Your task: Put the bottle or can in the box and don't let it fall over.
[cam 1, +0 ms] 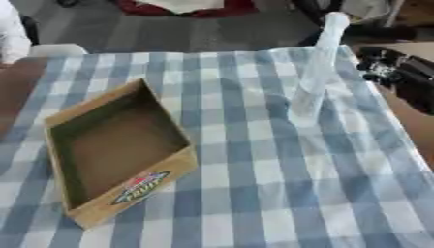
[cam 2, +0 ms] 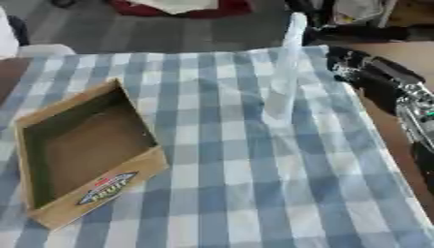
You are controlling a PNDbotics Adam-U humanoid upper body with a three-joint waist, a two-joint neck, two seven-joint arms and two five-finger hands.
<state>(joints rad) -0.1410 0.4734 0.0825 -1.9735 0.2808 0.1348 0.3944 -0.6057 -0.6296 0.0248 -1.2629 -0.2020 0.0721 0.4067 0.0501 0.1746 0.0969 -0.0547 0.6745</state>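
A tall clear plastic bottle (cam 1: 318, 72) stands upright on the blue-and-white checked cloth, right of centre and toward the far edge. An open, empty cardboard box (cam 1: 135, 190) with a printed label on its front wall lies at the left, turned at an angle. My right hand (cam 2: 354, 65) comes in along the table's right edge, black with silver parts. It is just right of the bottle, and a strip of cloth shows between the two. My left hand shows in neither view.
The checked cloth (cam 1: 254, 193) covers most of the table, with bare brown tabletop (cam 1: 17, 82) at the far left and along the right edge (cam 2: 390, 145). Beyond the far edge are grey floor, a white object (cam 1: 55, 49) and dark clutter.
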